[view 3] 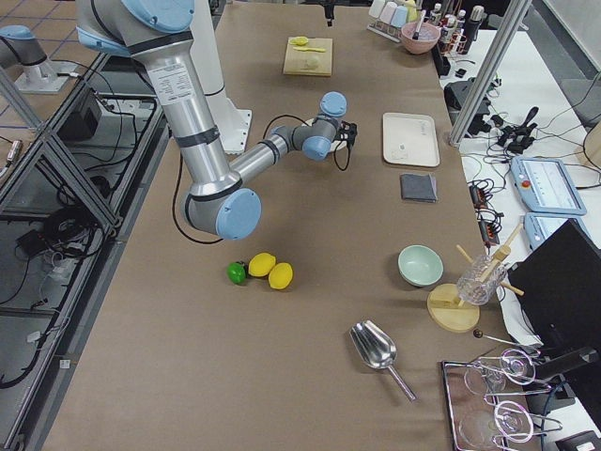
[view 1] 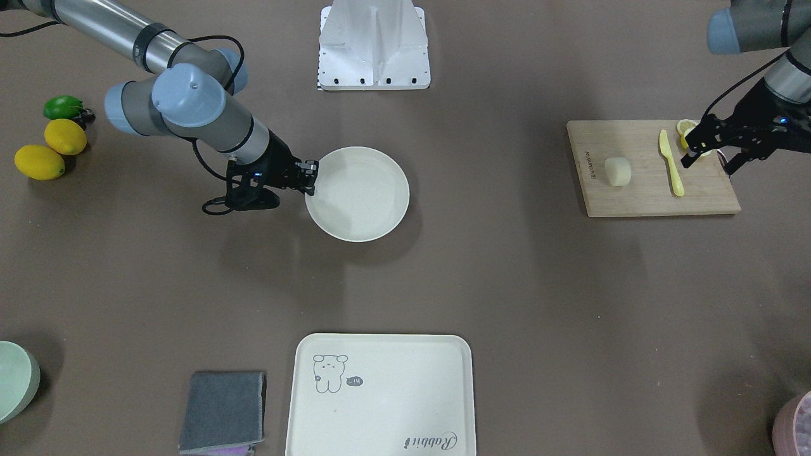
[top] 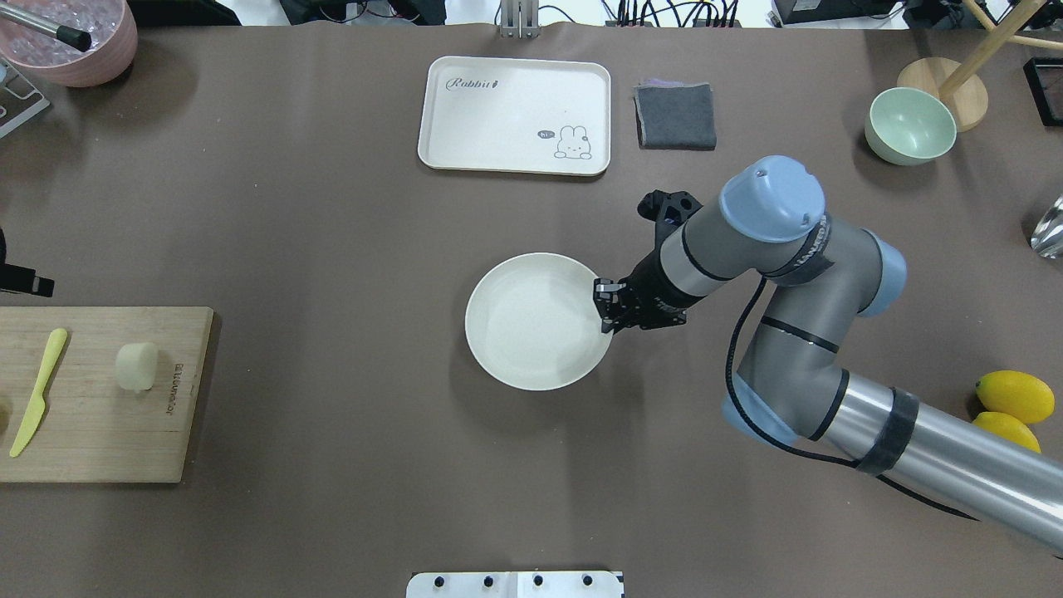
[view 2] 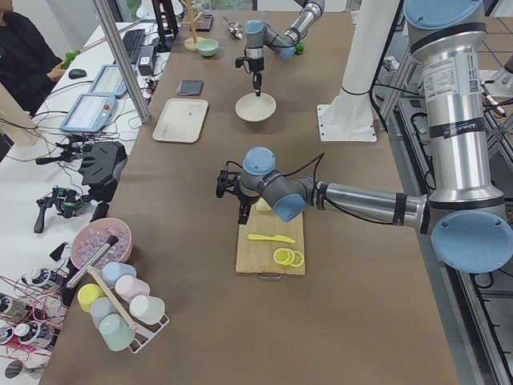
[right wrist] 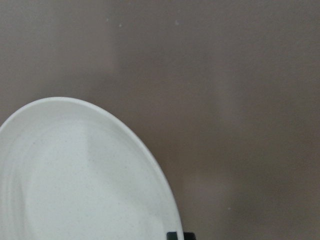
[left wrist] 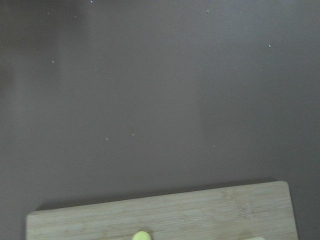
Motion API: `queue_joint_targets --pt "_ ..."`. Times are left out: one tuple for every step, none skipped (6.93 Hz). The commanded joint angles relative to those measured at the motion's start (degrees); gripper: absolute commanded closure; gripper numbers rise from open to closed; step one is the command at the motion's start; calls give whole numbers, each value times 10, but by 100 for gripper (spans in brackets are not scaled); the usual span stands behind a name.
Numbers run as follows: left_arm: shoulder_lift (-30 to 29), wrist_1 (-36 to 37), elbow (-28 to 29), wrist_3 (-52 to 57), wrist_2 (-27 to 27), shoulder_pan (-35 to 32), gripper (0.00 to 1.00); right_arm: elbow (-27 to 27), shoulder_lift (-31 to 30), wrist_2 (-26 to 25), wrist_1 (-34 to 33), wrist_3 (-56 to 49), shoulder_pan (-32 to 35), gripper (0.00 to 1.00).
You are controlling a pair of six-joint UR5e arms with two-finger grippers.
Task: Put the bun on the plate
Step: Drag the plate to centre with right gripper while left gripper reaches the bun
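Bun (top: 136, 366): pale cream lump, lying on wooden cutting board (top: 100, 432) on table's left side, beside yellow knife (top: 36, 392). Left gripper (view 1: 696, 144): over board's far edge, jaws spread, holding nothing. Plate (top: 507, 357): off-white, table centre, unloaded. Right gripper (top: 608, 307): jaws clamped on plate's right rim

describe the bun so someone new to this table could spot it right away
Find the rectangular light wooden cutting board on the robot's left side. On it, near the board's inner end, sits the small pale cream rounded bun. Unlike the flat yellow plastic knife beside it, it is a stubby, smooth lump.
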Motion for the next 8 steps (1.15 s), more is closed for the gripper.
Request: queue_joint_targets --pt "-1 -33 -1 -95 72 103 3 -17 20 -37 1 19 -35 100" --pt "-8 -38 -2 -143 118 158 3 -16 20 -37 2 20 -38 100" --pt "-13 -38 -2 -171 144 192 3 -18 19 -38 2 19 -39 100" --pt "-12 -38 0 -175 150 201 7 -16 20 -39 6 17 -40 9" --pt "-10 -38 1 -175 150 201 13 -4 20 -43 5 22 -40 0" --pt "-8 -38 1 -175 150 202 23 2 20 -43 6 22 -38 0" --pt "-6 -37 1 -175 150 202 31 7 20 -43 6 22 -33 0" --pt "-4 -37 2 -176 150 202 37 8 20 -42 6 23 -29 0"
